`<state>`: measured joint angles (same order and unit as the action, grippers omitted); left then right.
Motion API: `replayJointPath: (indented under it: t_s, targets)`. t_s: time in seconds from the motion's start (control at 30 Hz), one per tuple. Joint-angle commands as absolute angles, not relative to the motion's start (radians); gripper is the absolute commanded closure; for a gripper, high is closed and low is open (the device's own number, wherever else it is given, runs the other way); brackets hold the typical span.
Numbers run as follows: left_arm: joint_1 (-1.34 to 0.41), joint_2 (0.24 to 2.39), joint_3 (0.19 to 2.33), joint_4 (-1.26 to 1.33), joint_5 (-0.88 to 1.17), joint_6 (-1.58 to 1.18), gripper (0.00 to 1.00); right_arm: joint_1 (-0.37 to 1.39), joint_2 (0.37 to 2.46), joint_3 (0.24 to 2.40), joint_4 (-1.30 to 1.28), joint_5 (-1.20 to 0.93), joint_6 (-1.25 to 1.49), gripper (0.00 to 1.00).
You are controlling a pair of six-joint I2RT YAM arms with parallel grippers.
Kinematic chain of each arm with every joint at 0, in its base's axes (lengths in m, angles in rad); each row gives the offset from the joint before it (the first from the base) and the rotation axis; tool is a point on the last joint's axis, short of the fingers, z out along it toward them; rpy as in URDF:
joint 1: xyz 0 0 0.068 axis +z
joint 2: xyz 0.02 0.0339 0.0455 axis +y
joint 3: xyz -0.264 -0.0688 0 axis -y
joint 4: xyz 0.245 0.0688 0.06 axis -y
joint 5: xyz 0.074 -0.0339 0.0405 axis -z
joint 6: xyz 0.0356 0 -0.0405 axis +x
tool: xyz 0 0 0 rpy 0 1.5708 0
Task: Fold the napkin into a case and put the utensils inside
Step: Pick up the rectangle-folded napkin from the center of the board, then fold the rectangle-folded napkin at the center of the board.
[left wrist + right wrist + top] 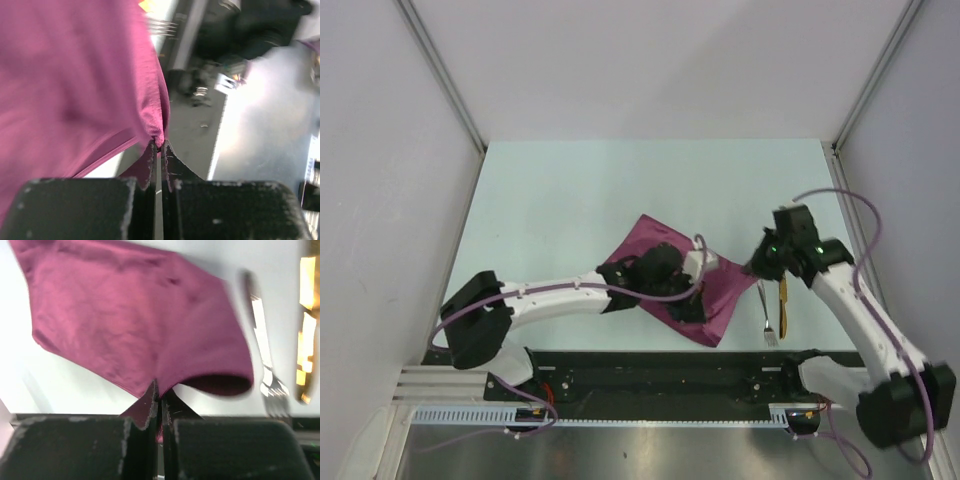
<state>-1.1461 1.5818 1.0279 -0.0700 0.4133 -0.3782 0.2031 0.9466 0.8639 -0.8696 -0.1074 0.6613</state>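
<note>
The plum-magenta napkin (723,287) lies crumpled on the table between both arms, part lifted. My left gripper (692,305) is shut on a napkin corner (159,139) at its near side. My right gripper (754,268) is shut on the napkin's right edge (161,390), and the cloth (135,325) spreads away from it with one fold curling up. A silver fork (768,318) and a golden-yellow piece (783,298) lie side by side just right of the napkin. Both show in the right wrist view, the fork (265,365) and the golden piece (306,340). No folded case is in view.
The pale table (580,200) is walled at the left, right and back. A black rail (670,375) runs along the near edge by the arm bases. The right arm (860,310) reaches in just right of the utensils.
</note>
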Motion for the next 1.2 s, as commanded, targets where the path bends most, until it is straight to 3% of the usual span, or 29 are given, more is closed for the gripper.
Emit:
replayJointPath:
  t_s: [0.0, 0.17, 0.4, 0.63, 1.17]
  targets:
    - [-0.985, 1.439, 0.936, -0.055, 0.457, -0.41, 1.0, 0.385, 1.225, 1.04, -0.631, -0.049, 0.724, 1.0]
    - [-0.816, 1.376, 0.847, -0.109, 0.477, -0.385, 1.0, 0.474, 1.622, 1.285, -0.552, -0.072, 0.729, 1.0]
    - [-0.594, 1.388, 0.824, -0.213, 0.471, -0.373, 1.0, 0.5, 1.961, 1.621, -0.541, -0.181, 0.709, 1.0]
    - [-0.515, 1.428, 0.845, -0.302, 0.436, -0.357, 1.0, 0.505, 2.086, 1.735, -0.532, -0.267, 0.698, 1.0]
    - [-0.437, 1.453, 0.92, -0.455, 0.282, -0.336, 1.0, 0.508, 2.157, 1.761, -0.462, -0.413, 0.65, 1.0]
